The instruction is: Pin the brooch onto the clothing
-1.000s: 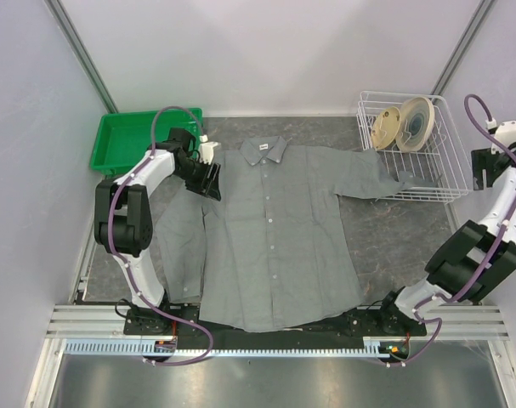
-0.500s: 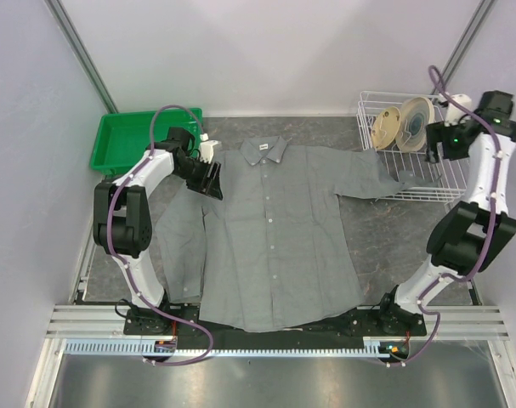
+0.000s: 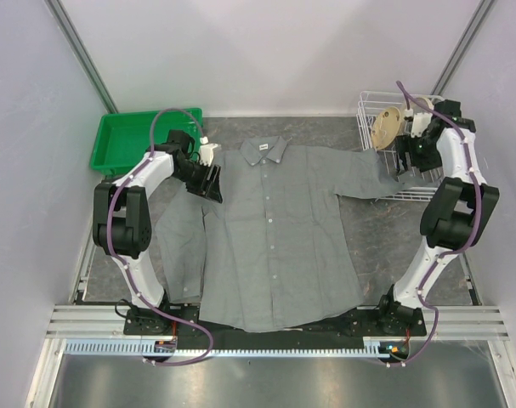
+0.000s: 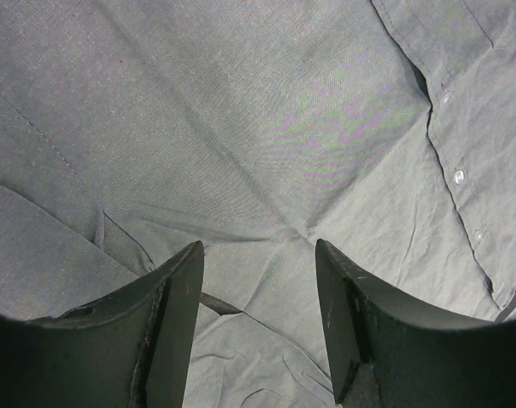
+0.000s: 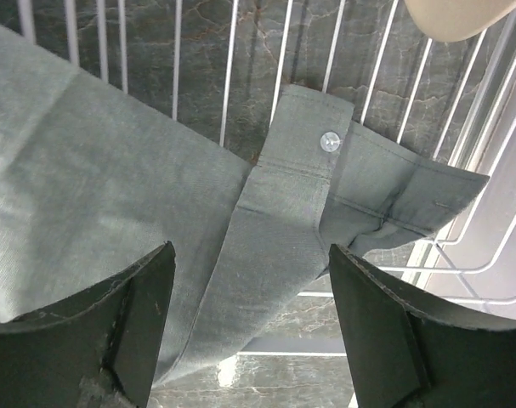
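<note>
A grey long-sleeved button-up shirt [image 3: 275,238] lies spread flat and front up, buttoned down the middle, its collar [image 3: 263,153] and small white neck label [image 3: 259,146] level with the white wire basket [image 3: 428,197] and well to that basket's left. One sleeve stretches straight out to the basket, its cuff [image 5: 326,178] and single pale button [image 5: 329,141] lying on the wires. The other sleeve [image 3: 179,246], on the side far from the basket, is folded down alongside the body.

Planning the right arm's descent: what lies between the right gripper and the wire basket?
The clothing's buttoned cuff lies over the wire basket below the open right gripper; right wrist view.
</note>
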### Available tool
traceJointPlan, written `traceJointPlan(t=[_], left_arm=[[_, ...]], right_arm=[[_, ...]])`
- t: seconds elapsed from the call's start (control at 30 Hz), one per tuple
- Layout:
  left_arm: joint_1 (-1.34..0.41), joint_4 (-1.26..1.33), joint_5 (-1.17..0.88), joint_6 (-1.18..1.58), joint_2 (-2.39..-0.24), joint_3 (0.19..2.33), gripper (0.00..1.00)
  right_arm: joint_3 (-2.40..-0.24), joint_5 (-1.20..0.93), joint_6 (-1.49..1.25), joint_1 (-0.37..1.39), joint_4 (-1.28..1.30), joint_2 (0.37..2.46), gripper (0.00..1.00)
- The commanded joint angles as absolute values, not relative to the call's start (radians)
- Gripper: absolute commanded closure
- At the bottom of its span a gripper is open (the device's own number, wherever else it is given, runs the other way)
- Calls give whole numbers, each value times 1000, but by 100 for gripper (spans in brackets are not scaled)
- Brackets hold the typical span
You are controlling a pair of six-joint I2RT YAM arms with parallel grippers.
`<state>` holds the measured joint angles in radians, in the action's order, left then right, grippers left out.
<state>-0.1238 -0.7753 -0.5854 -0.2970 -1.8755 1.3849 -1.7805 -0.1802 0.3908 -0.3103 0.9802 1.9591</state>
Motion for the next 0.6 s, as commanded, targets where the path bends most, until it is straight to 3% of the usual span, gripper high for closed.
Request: traceJointPlan(t=[0.0,0.4,0.5,0.53,0.57], left_arm=[[-121,-758,-609,-314,-1827,1384,38],[-121,-759,-591,-308,-1835,1397,38],[-121,-758,-586,-307,-1836,1401,38],[-121,-759,-586,-308,-1835,1402,38],[-121,-758,-584,-307,-1836,1404,38]], right_arm=[[-1750,-51,324,-270,896,1970,20],[-1704,107,275,-255,896,2057,25],[-1710,109,264,-253,893,2075,41],[-1712,98,256,-255,894,2075,56],[-1721,92,253,-253,893,2072,65]])
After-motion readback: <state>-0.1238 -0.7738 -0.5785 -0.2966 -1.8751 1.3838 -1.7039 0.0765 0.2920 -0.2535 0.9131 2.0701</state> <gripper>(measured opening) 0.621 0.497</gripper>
